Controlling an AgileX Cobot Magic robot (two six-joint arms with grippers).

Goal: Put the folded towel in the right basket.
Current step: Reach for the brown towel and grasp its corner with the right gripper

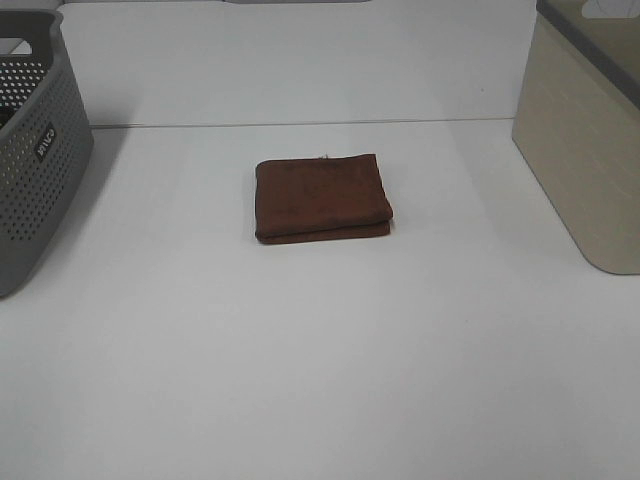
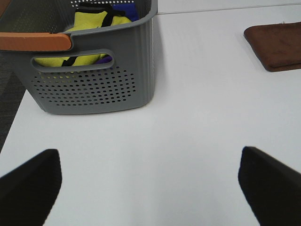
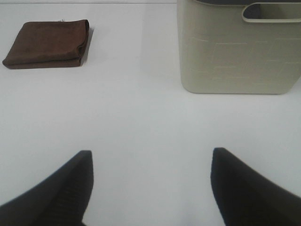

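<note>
Jaws on both arms gape wide, holding nothing. Far left, the grey basket (image 1: 30, 170), yellow cloth inside. Mid-scene on the desk (image 1: 320, 380) lies the folded towel (image 1: 322, 197), long axis left-right, far and left of the right jaws. Then bare desk, then the right basket (image 1: 580, 150). Looks like the right arm's job.

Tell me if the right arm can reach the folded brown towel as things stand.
Probably yes. The right gripper is open, and only bare white table lies between it and the folded brown towel; the beige basket stands off to one side.
</note>
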